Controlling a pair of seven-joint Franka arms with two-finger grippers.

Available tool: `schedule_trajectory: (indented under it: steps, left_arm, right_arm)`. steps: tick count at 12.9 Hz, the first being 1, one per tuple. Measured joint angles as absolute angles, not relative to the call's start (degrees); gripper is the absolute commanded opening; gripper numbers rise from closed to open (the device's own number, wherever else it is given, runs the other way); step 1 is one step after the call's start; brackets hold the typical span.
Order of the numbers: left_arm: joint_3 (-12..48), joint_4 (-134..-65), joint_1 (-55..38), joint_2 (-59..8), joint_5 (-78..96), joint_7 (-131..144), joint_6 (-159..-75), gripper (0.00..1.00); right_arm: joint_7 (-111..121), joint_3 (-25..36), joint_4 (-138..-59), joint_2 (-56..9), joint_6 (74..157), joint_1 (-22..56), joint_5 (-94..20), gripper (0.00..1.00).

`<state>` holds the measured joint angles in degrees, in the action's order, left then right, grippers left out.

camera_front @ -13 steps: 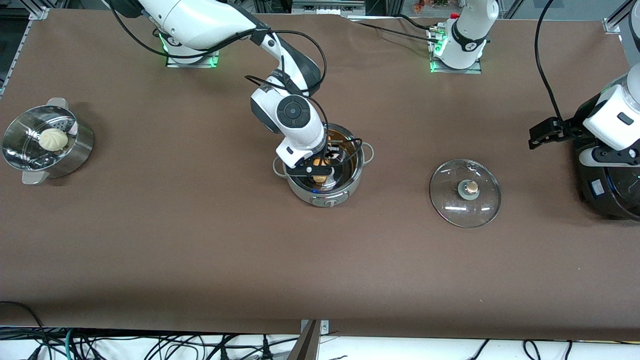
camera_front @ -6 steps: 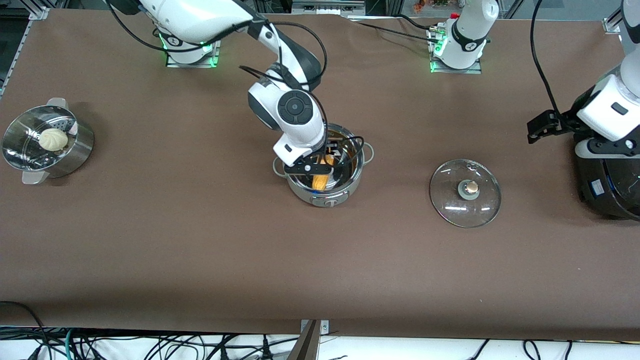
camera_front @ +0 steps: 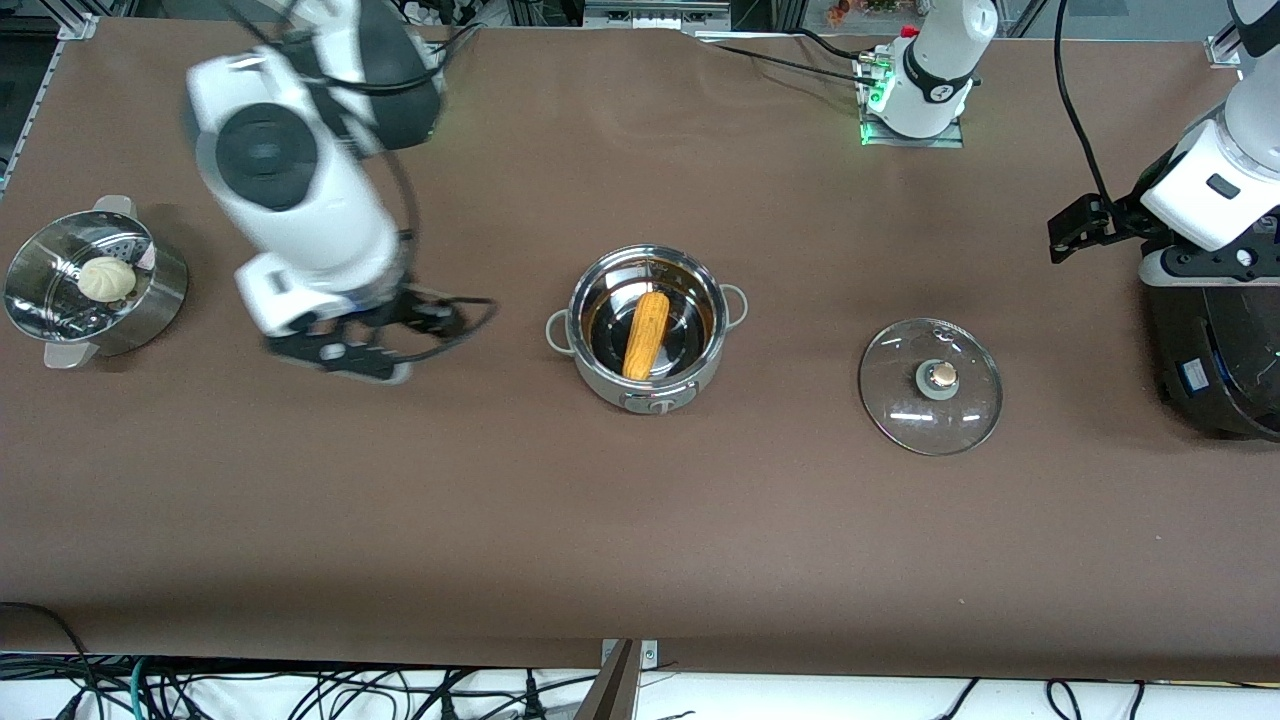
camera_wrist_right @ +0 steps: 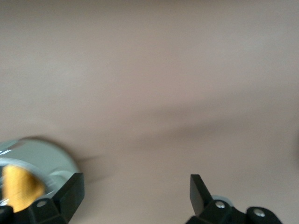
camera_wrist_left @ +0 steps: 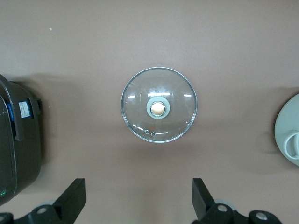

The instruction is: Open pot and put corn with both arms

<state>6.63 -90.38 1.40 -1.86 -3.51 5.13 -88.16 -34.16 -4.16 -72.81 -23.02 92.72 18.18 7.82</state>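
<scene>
The steel pot [camera_front: 700,362] stands open mid-table, and the yellow-orange corn [camera_front: 645,334] lies inside it. Its glass lid [camera_front: 930,386] lies flat on the table beside it, toward the left arm's end, and also shows in the left wrist view [camera_wrist_left: 159,104]. My right gripper [camera_front: 340,355] is open and empty, up over bare table between the pot and the steamer basket; its wrist view catches the pot's rim [camera_wrist_right: 51,156] and the corn [camera_wrist_right: 18,186]. My left gripper [camera_front: 1075,232] is open and empty, held high near the black cooker.
A steel steamer basket [camera_front: 150,310] with a white bun [camera_front: 106,278] stands at the right arm's end. A large black cooker [camera_front: 1215,365] stands at the left arm's end and also shows in the left wrist view [camera_wrist_left: 18,144].
My right gripper let go of the corn in the pot, then rose and swung away toward the steamer basket. The left gripper drifted slightly.
</scene>
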Motion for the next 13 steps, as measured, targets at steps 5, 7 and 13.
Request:
schedule_trajectory:
  steps: [5, 7, 13]
  left_arm:
    - [6.5, -90.5, 1.4, -1.8, -3.5, 5.1, -88.0, 1.00]
    - [6.5, -90.5, 1.4, -1.8, -3.5, 5.1, -88.0, 1.00]
    - [6.5, -90.5, 1.3, -1.7, -3.5, 5.1, -88.0, 1.00]
  right_arm:
    - [-17.6, 3.4, -77.4, -15.1, 93.0, 3.8, 0.0, 1.00]
    - [-16.5, 3.2, -82.6, -8.4, 92.9, 0.8, -0.5, 1.00]
    - [-13.7, -1.9, -89.4, -3.1, 92.3, -2.2, 2.2, 1.00]
